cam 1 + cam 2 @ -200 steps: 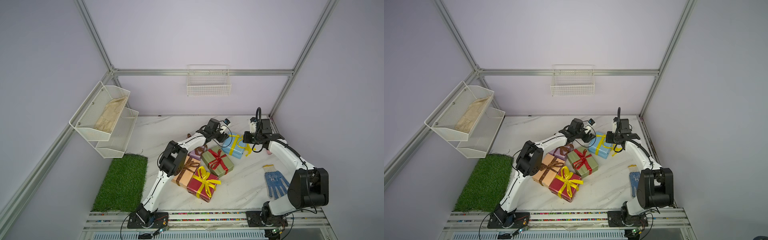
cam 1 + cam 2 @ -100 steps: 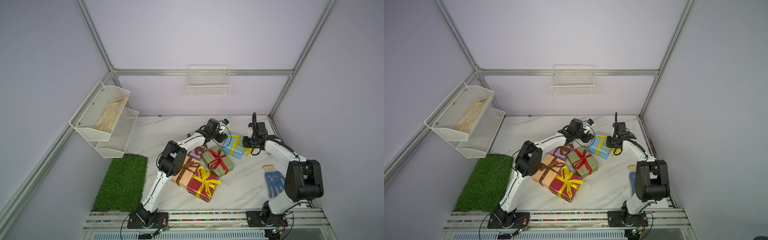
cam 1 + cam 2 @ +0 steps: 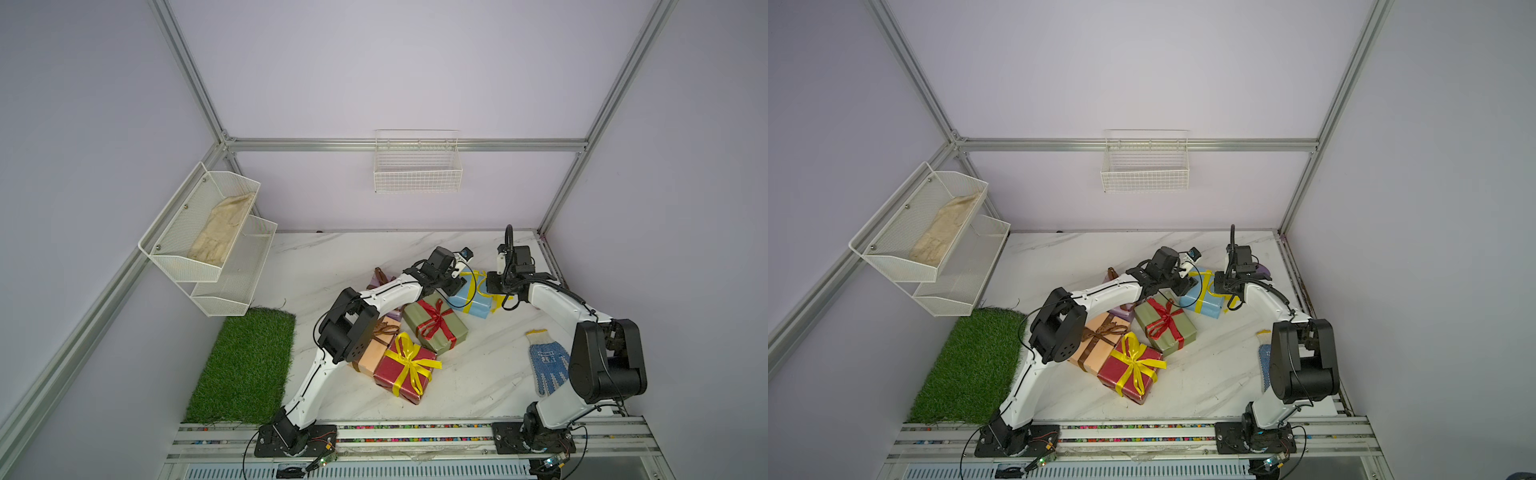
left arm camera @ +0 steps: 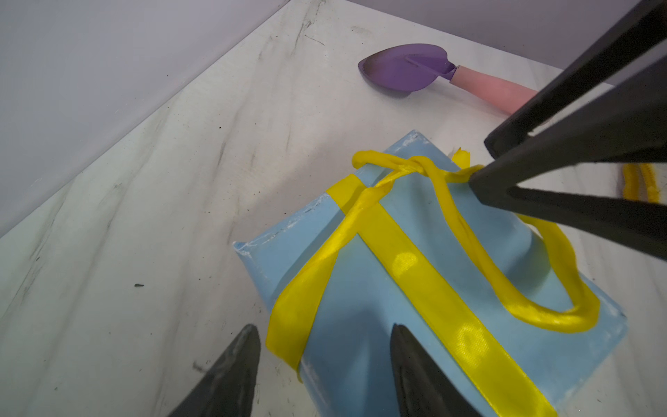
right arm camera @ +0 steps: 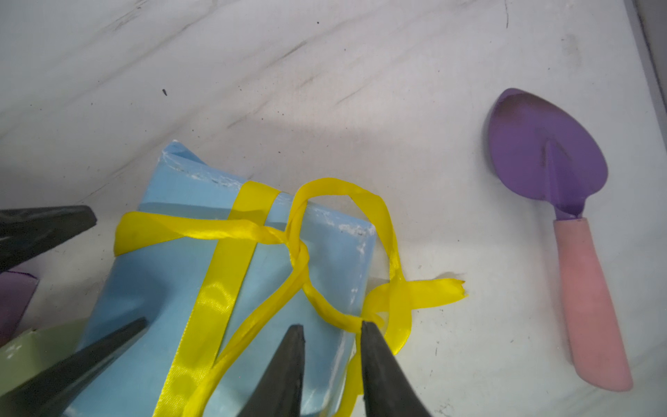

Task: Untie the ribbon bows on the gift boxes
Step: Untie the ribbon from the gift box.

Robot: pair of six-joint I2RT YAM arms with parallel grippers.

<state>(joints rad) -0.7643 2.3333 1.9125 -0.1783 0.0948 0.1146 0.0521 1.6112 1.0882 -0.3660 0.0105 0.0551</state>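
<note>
White marble tabletop (image 3: 332, 266), grey-veined and scuffed; lilac walls, aluminium frame. Light blue box (image 3: 469, 301) at far right, long axis roughly front-to-back, wide yellow ribbon (image 5: 223, 289) band along it; loose tail points toward purple trowel (image 5: 548, 162). Left gripper (image 4: 325, 361) open, astride box edge. Right gripper (image 5: 332, 346) slightly parted, ribbon strand touching one fingertip.

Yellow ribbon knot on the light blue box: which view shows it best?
Right wrist view: the knot sits mid-frame, unblocked, with its loop and frayed tail. Left wrist view shows it farther off, beside the right claw. Top views show only small yellow bands, no knot detail.
</note>
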